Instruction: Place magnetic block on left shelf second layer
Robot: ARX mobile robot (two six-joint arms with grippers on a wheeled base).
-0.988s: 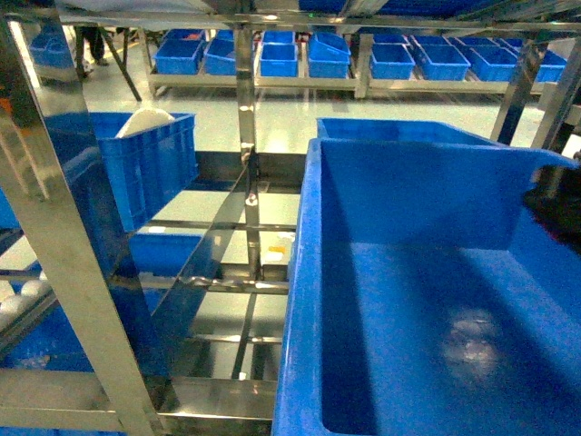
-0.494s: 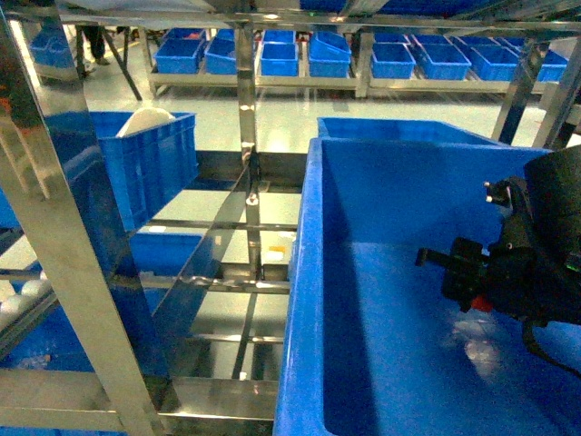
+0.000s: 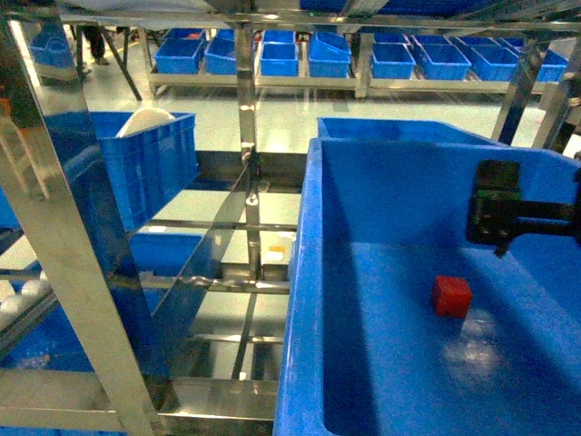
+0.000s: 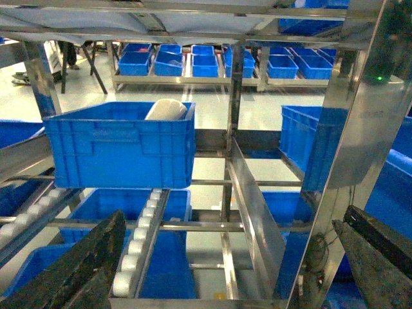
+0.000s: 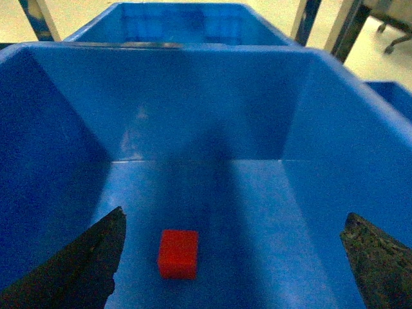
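The magnetic block (image 3: 451,296) is a small red cube lying on the floor of a large blue bin (image 3: 309,272) that stands in the steel shelf rack (image 3: 245,136). Which layer the bin rests on I cannot tell. My right gripper (image 3: 497,227) hangs above and to the right of the block, apart from it. The right wrist view shows the gripper (image 5: 235,215) open, with the block (image 5: 178,253) on the bin floor near the left finger. My left gripper (image 4: 232,257) is open and empty, facing the rack's roller rail (image 4: 145,225).
A smaller blue bin (image 3: 150,163) holding a white object sits on the rack to the left. Steel uprights (image 3: 54,236) and cross rails stand between the bins. Another blue bin (image 3: 399,130) is behind the large one. Rows of blue bins (image 3: 277,56) line the far racks.
The right gripper came into the large bin carrying the red block, let it go on the bin floor, and has since risen up and to the right.
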